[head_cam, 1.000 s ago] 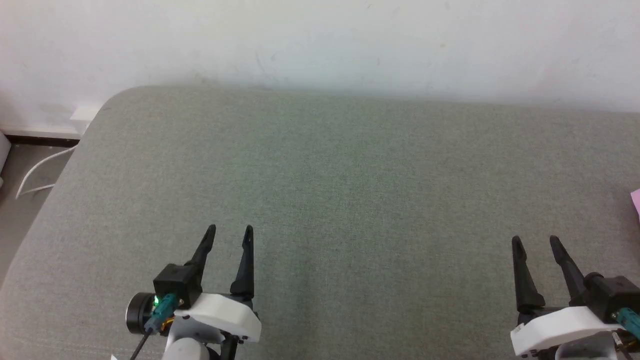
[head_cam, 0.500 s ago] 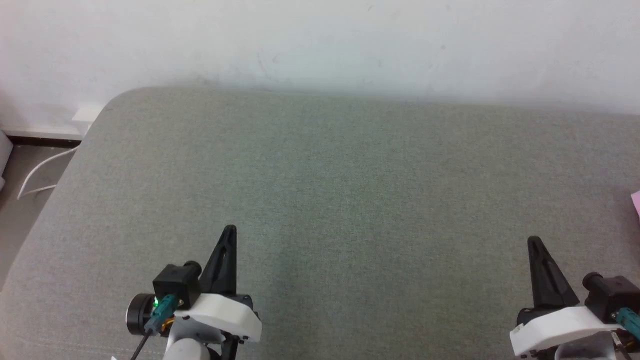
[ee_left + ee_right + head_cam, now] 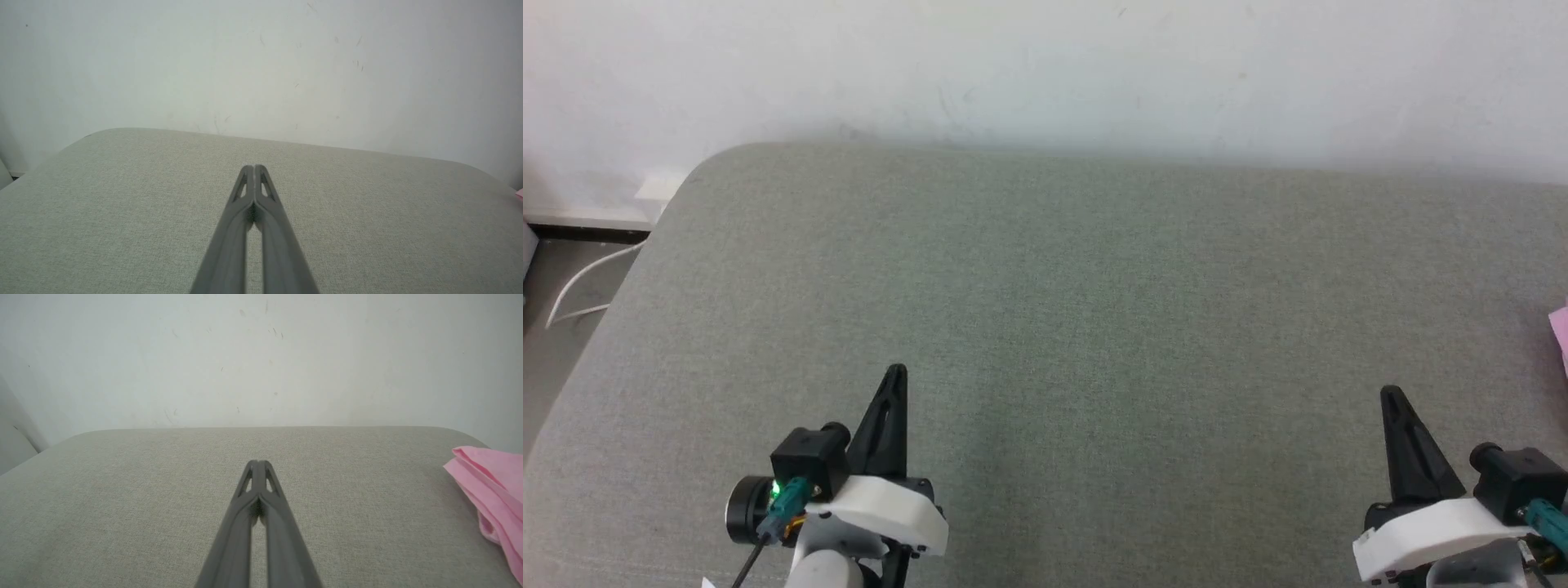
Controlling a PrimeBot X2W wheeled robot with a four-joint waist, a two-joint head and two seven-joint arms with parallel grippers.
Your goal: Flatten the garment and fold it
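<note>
The pink garment [image 3: 492, 490] lies bunched at the right edge of the grey cushion, well to the right of my right gripper [image 3: 258, 462]; in the head view only a pink sliver of the garment [image 3: 1561, 331] shows at the right border. My left gripper [image 3: 896, 371] hovers low over the cushion at the lower left, fingers pressed together with nothing between them. My right gripper [image 3: 1390, 394] sits at the lower right, likewise shut and empty. In the left wrist view the left gripper [image 3: 253, 167] points toward the wall, tips touching.
A broad grey fabric cushion [image 3: 1062, 310] spreads before me, backed by a white wall [image 3: 1045, 65]. Beyond the cushion's rounded left edge lie bare floor and a white cable [image 3: 580, 282].
Both grippers closed from open to fully shut, with nothing caught in them. The arms have stayed roughly in place; the head view has shifted slightly.
</note>
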